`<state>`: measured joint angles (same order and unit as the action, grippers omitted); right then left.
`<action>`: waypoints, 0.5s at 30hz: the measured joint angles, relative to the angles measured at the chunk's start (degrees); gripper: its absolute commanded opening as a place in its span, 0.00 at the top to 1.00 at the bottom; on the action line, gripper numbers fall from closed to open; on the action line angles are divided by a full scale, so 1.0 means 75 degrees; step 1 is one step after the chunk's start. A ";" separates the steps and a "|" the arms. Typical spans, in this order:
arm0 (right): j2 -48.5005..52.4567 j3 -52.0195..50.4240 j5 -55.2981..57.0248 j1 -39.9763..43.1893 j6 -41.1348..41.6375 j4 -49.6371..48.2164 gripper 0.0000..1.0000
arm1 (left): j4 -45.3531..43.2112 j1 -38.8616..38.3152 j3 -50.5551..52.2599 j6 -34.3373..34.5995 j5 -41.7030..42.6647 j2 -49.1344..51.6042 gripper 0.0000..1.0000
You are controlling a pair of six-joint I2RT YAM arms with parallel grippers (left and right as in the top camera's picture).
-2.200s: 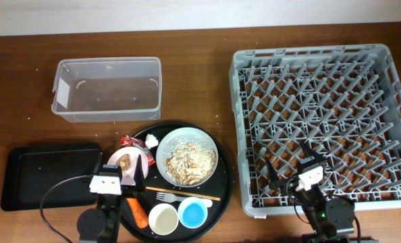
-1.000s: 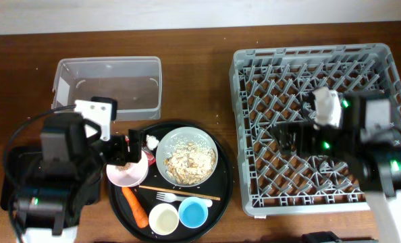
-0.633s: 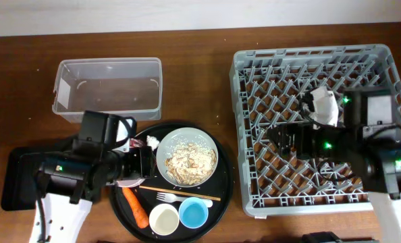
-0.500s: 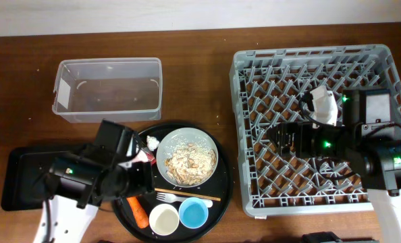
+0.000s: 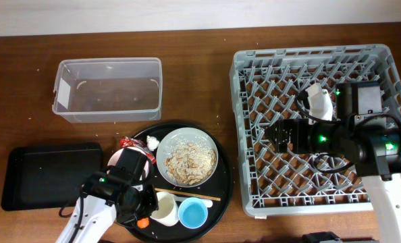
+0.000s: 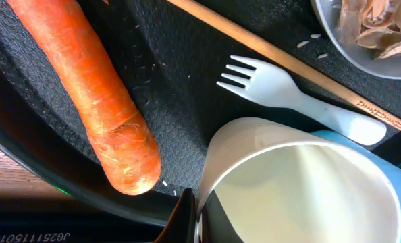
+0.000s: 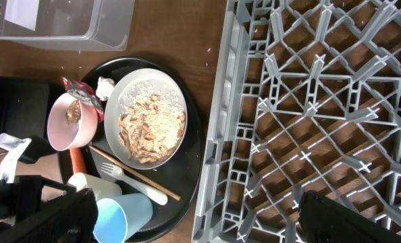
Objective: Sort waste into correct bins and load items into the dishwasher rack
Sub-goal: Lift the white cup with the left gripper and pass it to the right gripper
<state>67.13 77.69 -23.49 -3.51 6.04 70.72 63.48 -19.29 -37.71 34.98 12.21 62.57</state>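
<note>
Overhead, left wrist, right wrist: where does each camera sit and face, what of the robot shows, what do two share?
Overhead: above table, facing down; left arm, right arm show.
Left wrist: low over tray, facing carrot, fork, cup; both fingertips show.
Right wrist: above rack, facing rack and tray; both fingers show.
Both wrist views share the fork.

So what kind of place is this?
Probably a practice table for dish clean-up, not a real kitchen: a grey dishwasher rack, a clear waste tub and a used white bowl.

Bowl (image 5: 160, 162) on round tray (image 5: 217, 206), tub (image 5: 107, 62) at its eleven o'clock, flat tray (image 5: 48, 172) at nine, rack (image 5: 308, 52) at three.
</note>
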 measured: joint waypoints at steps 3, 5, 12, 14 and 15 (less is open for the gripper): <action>0.0000 0.0000 0.0000 0.0000 0.0003 -0.0003 0.02 | 0.0775 0.0000 -0.0434 0.0000 -0.0052 0.0044 0.99; 0.0000 -0.0003 0.0000 0.0000 0.0009 0.0020 0.02 | 0.1504 0.0000 -0.1827 -0.0003 -0.0376 0.0082 0.99; 0.0032 0.0000 -0.2159 0.0006 -0.1107 -0.0769 0.08 | -0.2946 0.0050 -0.4083 -0.0064 0.2017 0.0854 0.99; 0.0041 -0.0003 -0.3232 0.0006 -0.1699 -0.1207 0.08 | -0.4386 0.0391 -0.4103 -0.0099 0.3777 0.1676 0.99; 0.0044 0.0000 -0.3975 0.0006 -0.2177 -0.1323 0.08 | -0.5187 0.0775 -0.4106 -0.0117 0.5342 0.2363 0.99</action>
<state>67.46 77.69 -53.30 -3.46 -10.28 60.80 24.58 -13.47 -68.51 34.11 52.27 80.29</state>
